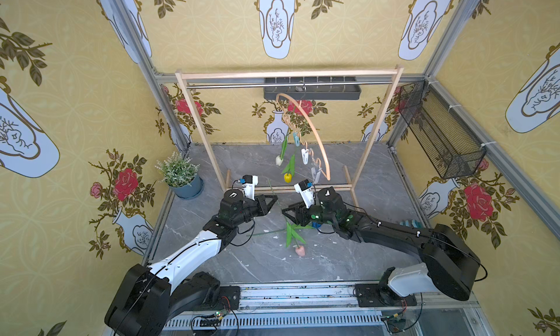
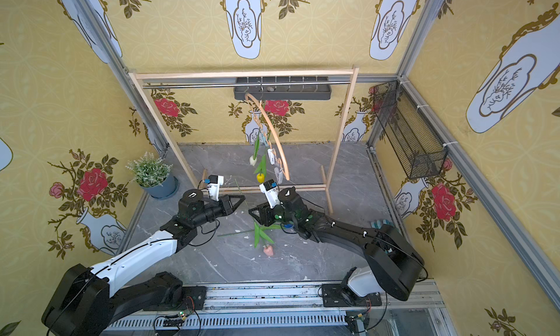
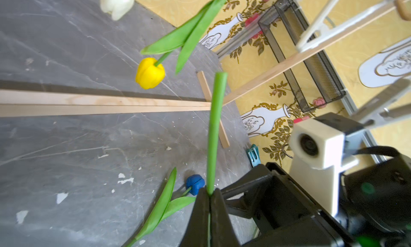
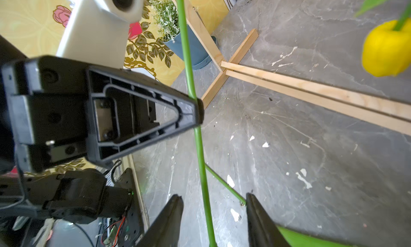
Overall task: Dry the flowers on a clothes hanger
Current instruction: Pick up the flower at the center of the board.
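The left tool (image 3: 209, 193) is closed on the pink tulip's stem (image 3: 216, 123) near its cut end. The right tool (image 4: 213, 195) stands open, its jaws straddling the same stem lower down without touching it. The stem runs steeply, cut end up and head (image 1: 300, 250) down by the bench (image 1: 363, 252). The hanger (image 1: 321, 146) hangs above and behind with its empty pegs (image 1: 304, 156) nearer the right tool; a white tulip (image 1: 278, 160) and a yellow tulip (image 1: 288, 177) are pegged on it, and a blue tulip (image 3: 195, 184) lies on the bench.
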Motion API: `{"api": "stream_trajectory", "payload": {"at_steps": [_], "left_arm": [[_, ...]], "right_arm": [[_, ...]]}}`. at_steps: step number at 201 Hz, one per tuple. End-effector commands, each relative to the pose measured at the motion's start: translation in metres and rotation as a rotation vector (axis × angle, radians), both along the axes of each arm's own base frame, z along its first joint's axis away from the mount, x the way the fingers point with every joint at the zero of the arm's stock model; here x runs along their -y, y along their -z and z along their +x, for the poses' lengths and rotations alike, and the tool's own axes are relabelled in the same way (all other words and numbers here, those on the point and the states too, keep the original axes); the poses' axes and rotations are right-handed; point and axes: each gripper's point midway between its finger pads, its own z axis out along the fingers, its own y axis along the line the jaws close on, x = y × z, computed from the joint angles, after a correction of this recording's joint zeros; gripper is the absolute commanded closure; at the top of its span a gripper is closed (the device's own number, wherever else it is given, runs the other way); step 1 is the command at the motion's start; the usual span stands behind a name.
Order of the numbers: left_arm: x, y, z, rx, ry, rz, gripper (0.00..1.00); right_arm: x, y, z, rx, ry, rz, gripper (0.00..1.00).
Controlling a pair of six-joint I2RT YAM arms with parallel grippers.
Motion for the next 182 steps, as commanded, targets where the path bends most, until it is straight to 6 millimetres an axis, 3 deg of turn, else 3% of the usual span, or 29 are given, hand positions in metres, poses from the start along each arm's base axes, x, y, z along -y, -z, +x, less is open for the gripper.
{"api": "stream_trajectory", "payload": {"at_steps": [1,14,40,67,148,182], "left_arm": [[0.015,-0.023,-0.01,0.098,0.124,-0.048,1.0],[0.021,-0.025,-0.015,0.1,0.18,-0.056,1.0],[0.027,-0.032,-0.021,0.111,0.236,-0.093,1.0],[0.028,-0.038,-0.019,0.125,0.236,-0.099,1.0],[0.031,-0.042,-0.019,0.13,0.253,-0.105,1.0],[0.031,-0.042,-0.017,0.131,0.248,-0.103,1.0]], "right_arm": [[-0.001,-0.017,-0.019,-0.054,-0.076,0.101,0.49],[0.003,-0.018,-0.021,-0.072,-0.085,0.111,0.53],[0.011,-0.021,-0.021,-0.089,-0.081,0.128,0.71],[0.013,-0.021,-0.021,-0.088,-0.08,0.123,0.8],[0.015,-0.015,-0.022,-0.087,-0.074,0.092,0.88],[0.016,-0.013,-0.022,-0.09,-0.067,0.084,0.85]]}}
